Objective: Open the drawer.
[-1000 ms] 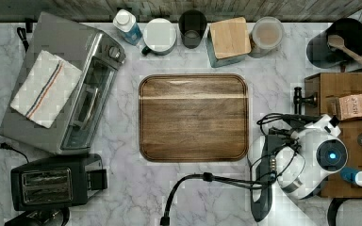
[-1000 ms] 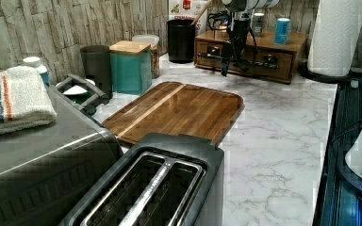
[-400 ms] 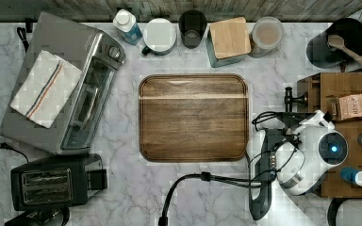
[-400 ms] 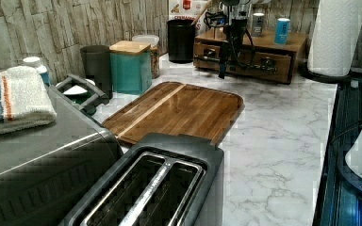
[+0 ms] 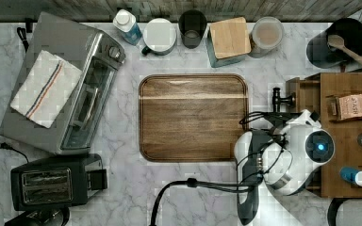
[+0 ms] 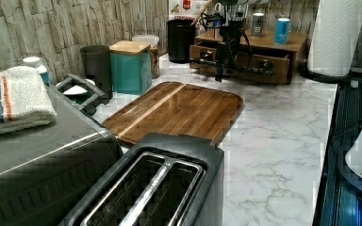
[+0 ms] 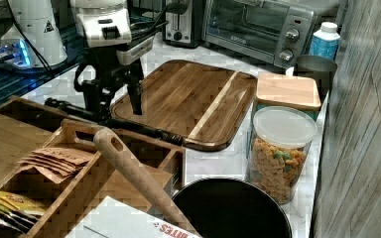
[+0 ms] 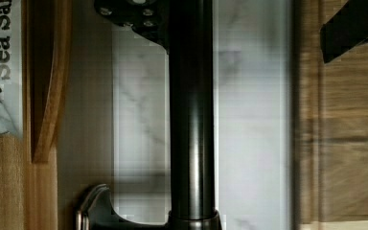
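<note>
**Pincer at the drawer handle**

In the top view, left to right: one toaster oven with a folded towel on top, one black toaster at lower left, one cutting board mid-frame on the marble desk, five containers along the upper edge. At right, drawer pulled partly out of its wooden cabinet. Pincer spread, straddling the black bar handle, one finger just behind the bar, the other over the board's edge.

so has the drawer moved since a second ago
Yes. In the top view the drawer has slid out toward the cutting board; its handle now sits closer to the board's edge.
</note>
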Motion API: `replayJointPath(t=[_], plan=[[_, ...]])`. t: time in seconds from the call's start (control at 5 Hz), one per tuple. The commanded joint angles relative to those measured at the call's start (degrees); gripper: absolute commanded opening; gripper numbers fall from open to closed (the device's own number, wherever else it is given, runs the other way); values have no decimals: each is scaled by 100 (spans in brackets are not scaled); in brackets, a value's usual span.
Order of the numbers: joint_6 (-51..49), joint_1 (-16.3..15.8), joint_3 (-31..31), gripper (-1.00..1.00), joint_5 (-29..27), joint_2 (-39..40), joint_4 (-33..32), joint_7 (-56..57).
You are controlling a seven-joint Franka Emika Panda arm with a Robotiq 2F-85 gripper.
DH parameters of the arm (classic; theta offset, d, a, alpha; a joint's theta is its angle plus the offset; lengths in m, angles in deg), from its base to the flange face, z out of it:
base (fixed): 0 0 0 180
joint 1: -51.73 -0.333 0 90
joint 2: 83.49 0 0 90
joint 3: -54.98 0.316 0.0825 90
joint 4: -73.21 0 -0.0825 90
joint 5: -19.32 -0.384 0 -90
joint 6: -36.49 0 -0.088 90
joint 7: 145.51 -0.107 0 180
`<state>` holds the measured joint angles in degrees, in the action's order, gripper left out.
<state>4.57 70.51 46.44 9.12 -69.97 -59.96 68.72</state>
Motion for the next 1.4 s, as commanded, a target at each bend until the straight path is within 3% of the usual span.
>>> replayJointPath(t=[0.2, 0.4, 0.6, 1.0, 1.2, 1.4], plan=[[-507, -1177, 1487, 100, -603, -638, -490, -1015], [-502, -1298, 1685, 100, -654, -709, -513, -1471], [-13, -1674, 1580, 100, -118, -870, -787, -2433], [-12, -1543, 1709, 100, -98, -869, -787, -2449], [-5, -1130, 2117, 100, -34, -863, -791, -2492], [-9, -1278, 1970, 100, -57, -866, -788, -2478]])
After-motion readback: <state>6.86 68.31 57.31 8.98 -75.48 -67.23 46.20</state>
